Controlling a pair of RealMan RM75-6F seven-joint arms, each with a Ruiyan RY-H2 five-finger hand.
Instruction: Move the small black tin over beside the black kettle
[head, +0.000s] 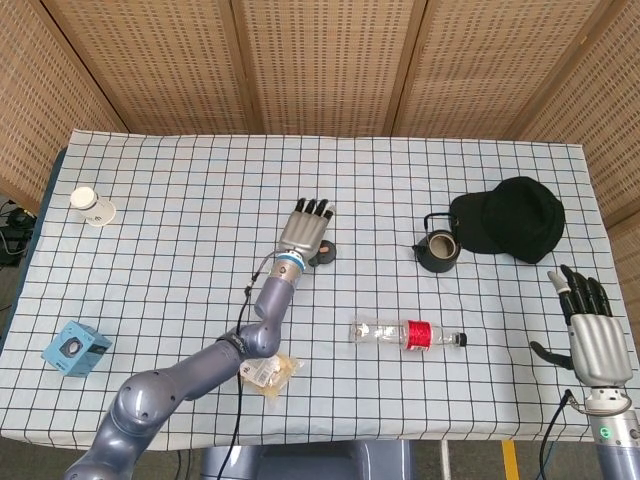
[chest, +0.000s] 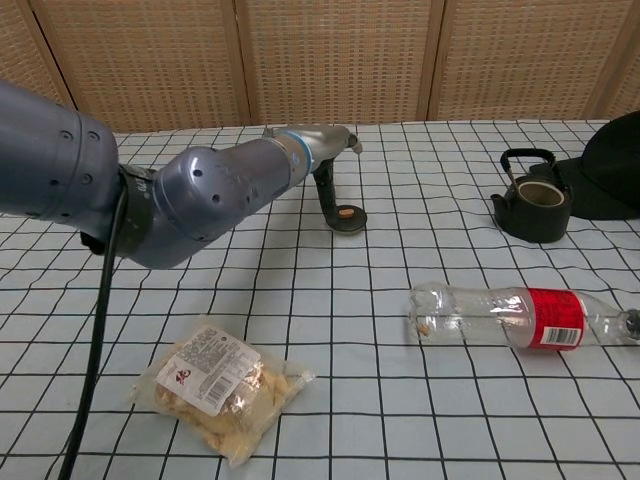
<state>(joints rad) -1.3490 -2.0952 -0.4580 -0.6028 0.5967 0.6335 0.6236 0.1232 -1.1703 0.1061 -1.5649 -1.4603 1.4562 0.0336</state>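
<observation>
The small black tin (head: 322, 255) (chest: 349, 218) sits flat on the checked cloth near the table's middle, an orange mark on its lid. My left hand (head: 305, 230) (chest: 318, 152) is just above and left of it, fingers spread; one dark finger (chest: 325, 192) reaches down to the tin's left edge. The black kettle (head: 438, 250) (chest: 532, 208) stands well to the right of the tin. At the table's right front edge my right hand (head: 590, 335) is open and holds nothing; it does not show in the chest view.
A black cap (head: 510, 218) (chest: 615, 170) lies right behind the kettle. A clear bottle with a red label (head: 408, 333) (chest: 510, 315) lies in front, a snack bag (head: 268, 370) (chest: 220, 385) front left. A white cup (head: 88, 203) and blue block (head: 72, 348) are far left.
</observation>
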